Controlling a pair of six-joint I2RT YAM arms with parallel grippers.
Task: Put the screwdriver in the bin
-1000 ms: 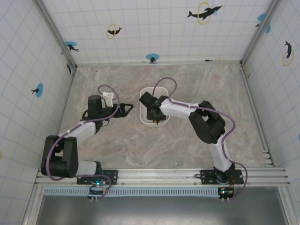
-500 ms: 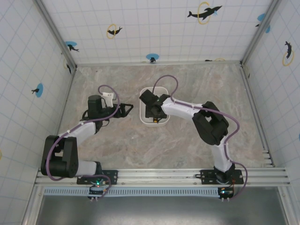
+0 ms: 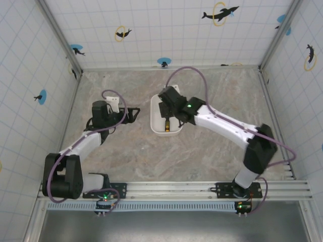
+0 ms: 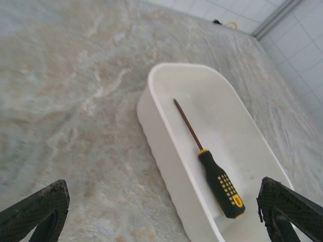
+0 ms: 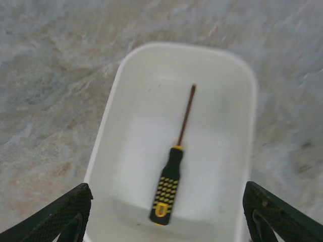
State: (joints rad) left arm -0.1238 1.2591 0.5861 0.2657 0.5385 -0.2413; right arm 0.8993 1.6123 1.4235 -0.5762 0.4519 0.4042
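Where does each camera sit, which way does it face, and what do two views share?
Top external: above and behind, looking down on the table; left arm, right arm show.
Left wrist: low beside the bin, facing across it; left fingers at bottom corners.
Right wrist: over the bin, looking down in; right fingers in bottom corners.
Shared: both wrist views show the screwdriver in the bin.

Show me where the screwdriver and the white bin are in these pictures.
screwdriver (image 5: 174, 157): right wrist view, on the upper end of its handle.
bin (image 4: 160, 151): left wrist view, on its outer side wall.
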